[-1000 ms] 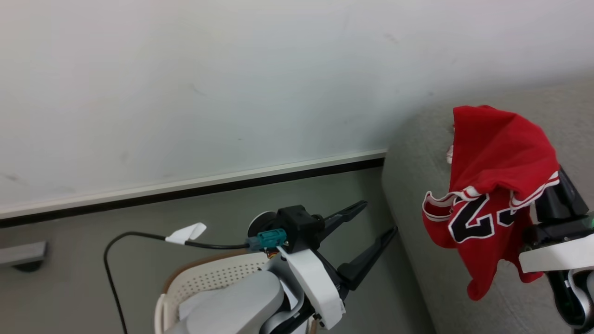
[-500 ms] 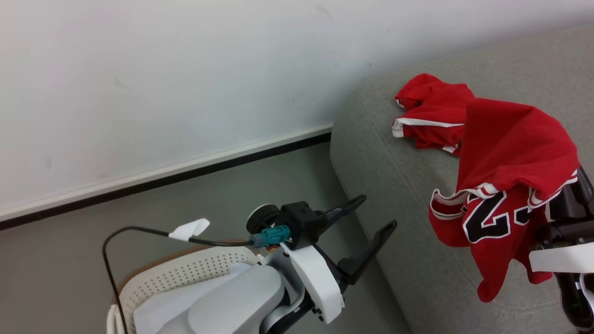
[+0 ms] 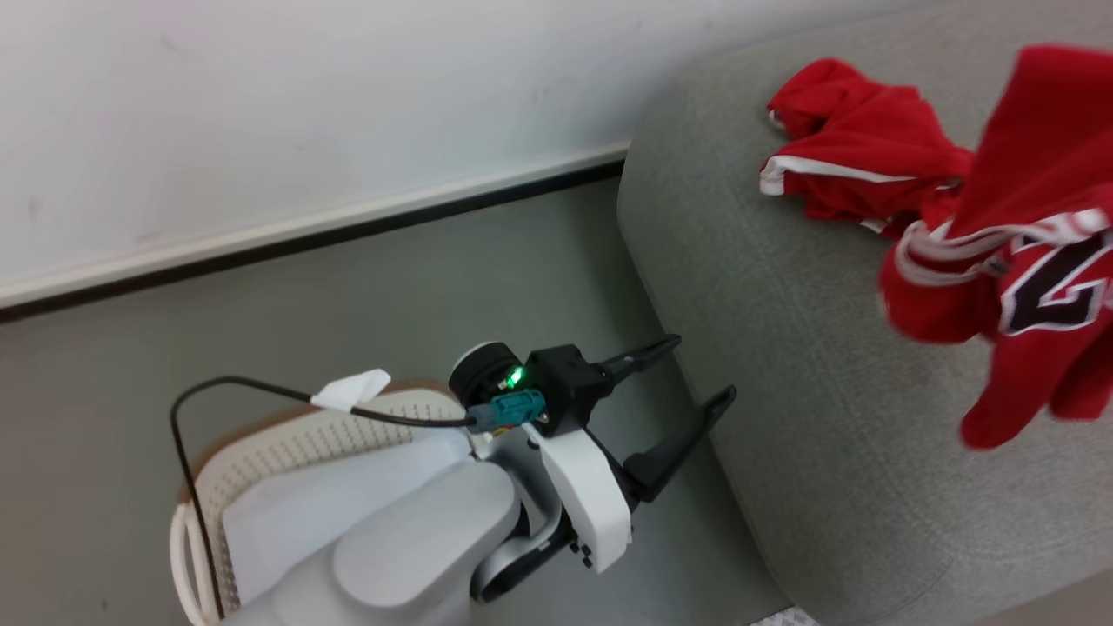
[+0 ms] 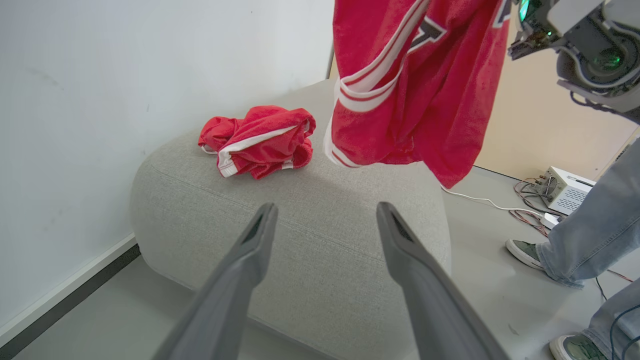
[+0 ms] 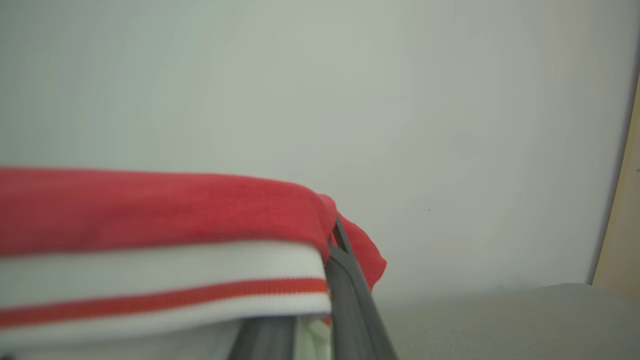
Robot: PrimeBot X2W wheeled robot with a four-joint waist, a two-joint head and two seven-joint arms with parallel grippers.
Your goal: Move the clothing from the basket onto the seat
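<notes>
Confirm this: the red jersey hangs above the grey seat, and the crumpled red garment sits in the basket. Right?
No: the left wrist view shows the crumpled red garment on the seat, not in the basket. The red jersey does hang above the seat.

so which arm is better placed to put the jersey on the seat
Right. The right gripper is shut on the jersey, which hangs over the seat near the red garment lying there. The left gripper is open and empty, above the floor between the basket and seat.

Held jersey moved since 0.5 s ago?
Yes: against the shorts lying on the seat, the held jersey shifted up-view and right.
</notes>
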